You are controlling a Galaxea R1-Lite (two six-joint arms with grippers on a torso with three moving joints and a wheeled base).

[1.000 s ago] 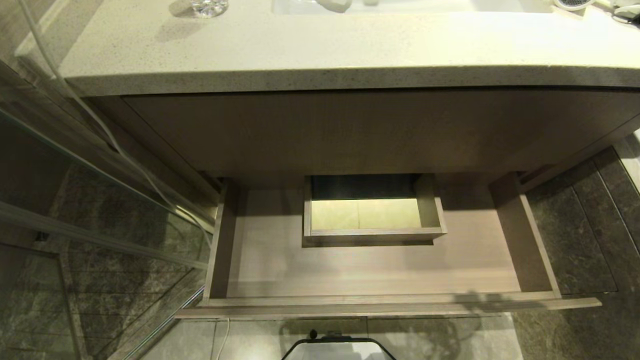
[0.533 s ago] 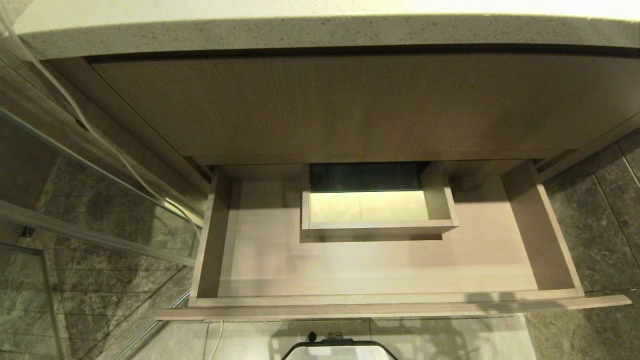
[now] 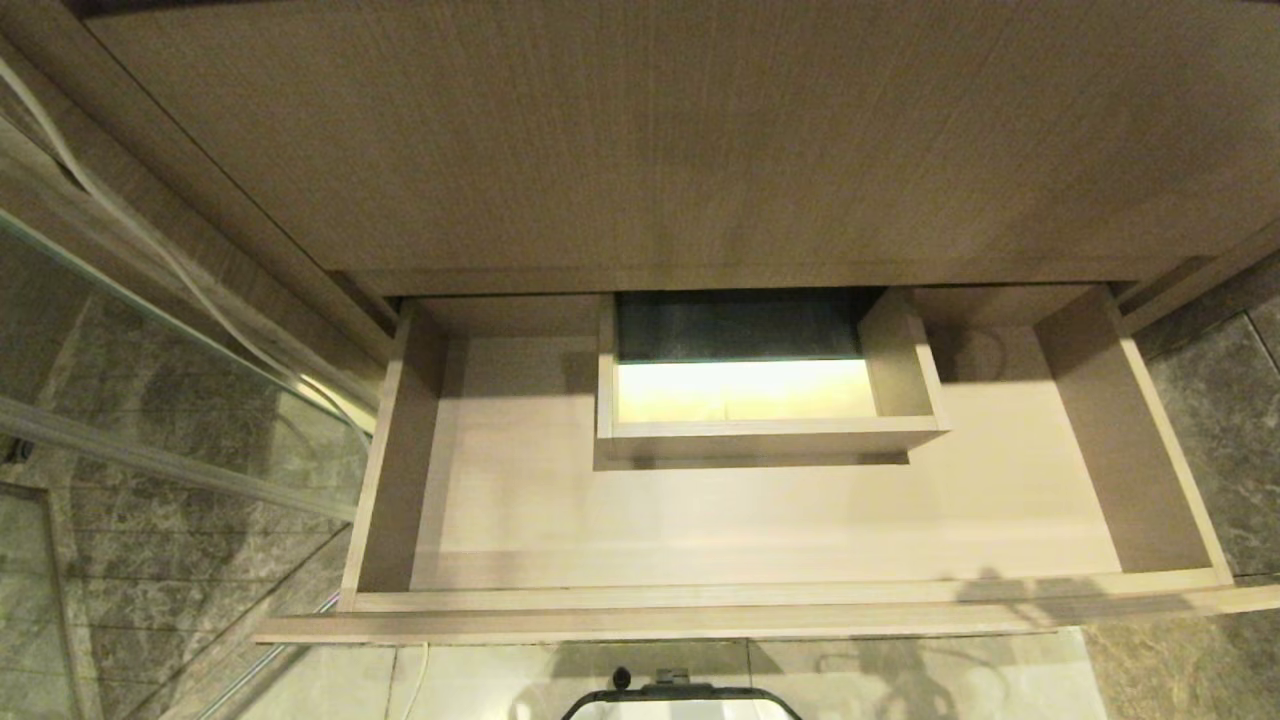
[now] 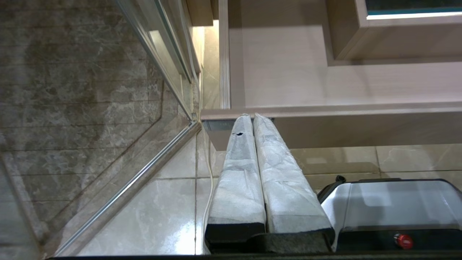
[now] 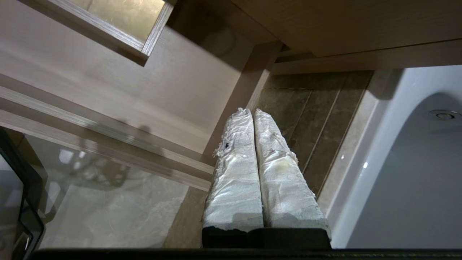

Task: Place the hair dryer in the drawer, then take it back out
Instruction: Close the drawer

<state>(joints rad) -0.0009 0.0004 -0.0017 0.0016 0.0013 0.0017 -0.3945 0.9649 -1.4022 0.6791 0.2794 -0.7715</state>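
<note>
The drawer [image 3: 760,598] stands pulled out below the vanity, light wood-grain, its floor bare. A boxed cutout [image 3: 765,436] sits at its back centre. The hair dryer is out of view. No arm shows in the head view. In the left wrist view my left gripper [image 4: 252,116] is shut and empty, its white-wrapped fingers just before the drawer's front left corner [image 4: 325,112]. In the right wrist view my right gripper [image 5: 252,110] is shut and empty, near the drawer's right side wall [image 5: 249,90], over the dark floor tiles.
A tall wood panel [image 3: 650,130] rises above the drawer. A glass shower partition [image 3: 150,400] with a white cable [image 3: 160,260] stands at the left. A white bathtub [image 5: 415,162] lies to the right. My base [image 3: 680,702] sits close before the drawer front.
The head view has dropped and drawn nearer: the countertop has slid out of the top of the picture and the drawer looks larger. The drawer itself has not moved.
</note>
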